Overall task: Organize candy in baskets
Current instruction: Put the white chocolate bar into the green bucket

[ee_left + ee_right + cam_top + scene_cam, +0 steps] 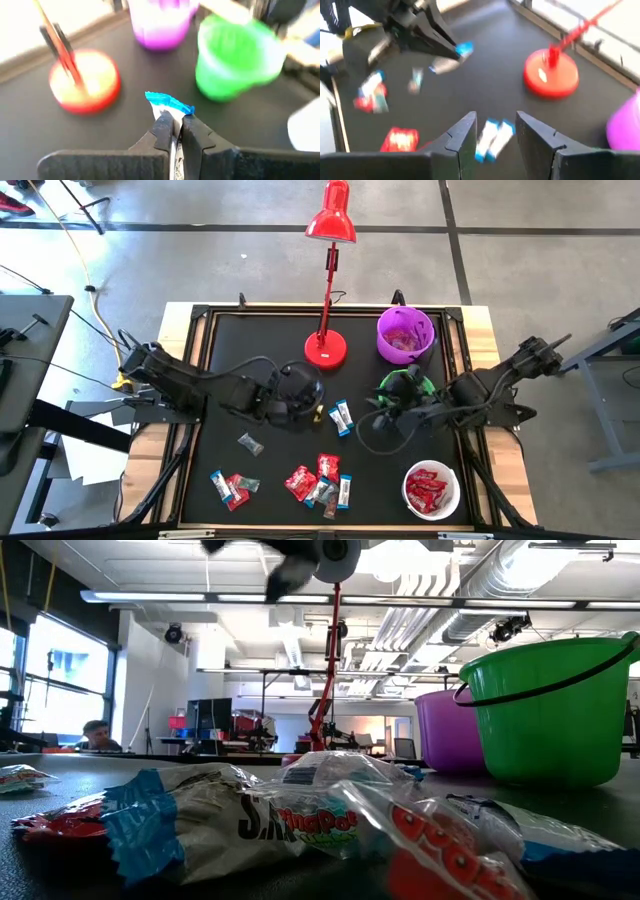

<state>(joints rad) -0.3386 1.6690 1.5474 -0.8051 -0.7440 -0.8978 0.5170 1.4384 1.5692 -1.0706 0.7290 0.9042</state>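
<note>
My left gripper [174, 120] is shut on a blue-and-white candy [169, 103] above the middle of the black table, left of the green basket [231, 59] and the purple basket [160, 24]. Over the table's right half, beside the green basket [405, 385], my right gripper [495, 122] hangs open and holds nothing. Below it two blue-and-white candies [492, 137] lie flat on the table. More candy lies in loose groups near the front edge [320, 480] [228, 487]. The white basket [431, 490] at the front right holds red candy. My left gripper pinches the candy between its two fingers, which come slanting down from the table's left. The wrapper lies along the fingers. Its blue crimped end [175, 105] sticks out past the fingertips. The candy is lifted clear of the table.
A red desk lamp stands on its round base [326, 350] at the table's far middle, left of the purple basket [405, 333]. A lone silvery candy [250, 443] lies left of centre. A raised frame runs round the table.
</note>
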